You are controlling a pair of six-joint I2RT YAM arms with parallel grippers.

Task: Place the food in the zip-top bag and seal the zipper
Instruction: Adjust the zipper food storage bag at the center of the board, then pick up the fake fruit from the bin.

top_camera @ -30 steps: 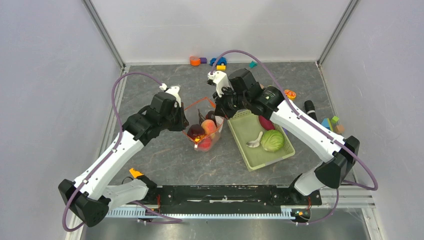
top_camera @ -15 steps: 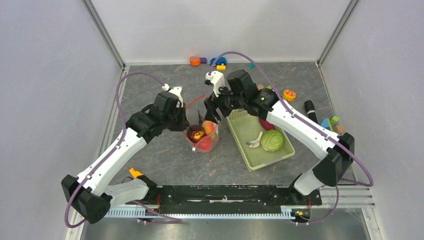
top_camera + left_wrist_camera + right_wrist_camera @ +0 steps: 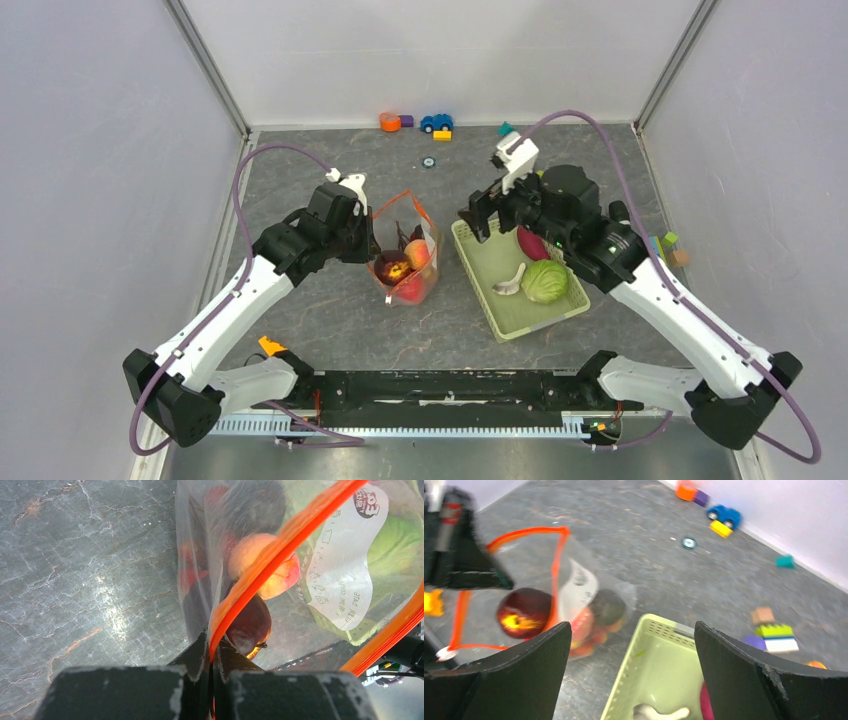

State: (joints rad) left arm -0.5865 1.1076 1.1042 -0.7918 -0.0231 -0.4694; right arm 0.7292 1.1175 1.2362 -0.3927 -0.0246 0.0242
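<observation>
The clear zip-top bag [image 3: 405,262] stands left of the basket with its mouth gaping. My left gripper [image 3: 367,232] is shut on the orange zipper [image 3: 260,560] at the mouth's left end, the strip pinched between the fingertips [image 3: 200,652]. Food lies inside: a peach [image 3: 267,570], a dark plum [image 3: 250,625] and red pieces [image 3: 408,288]. My right gripper [image 3: 485,213] hangs open and empty over the green basket's far left corner, apart from the bag [image 3: 574,595]. More food sits in the basket: a green cabbage [image 3: 545,282], a white piece [image 3: 510,280] and a dark red piece [image 3: 531,243].
The pale green basket [image 3: 500,305] lies right of the bag. A blue toy car [image 3: 436,122], coloured blocks [image 3: 390,121] and a teal block [image 3: 505,129] line the back wall. A small wheel [image 3: 428,161] lies behind the bag. More blocks [image 3: 668,245] sit at the right edge.
My right gripper has let go of the bag's mouth, opened wide and swung right to the basket. The left gripper keeps its grip; the bag's mouth now stands up open.
</observation>
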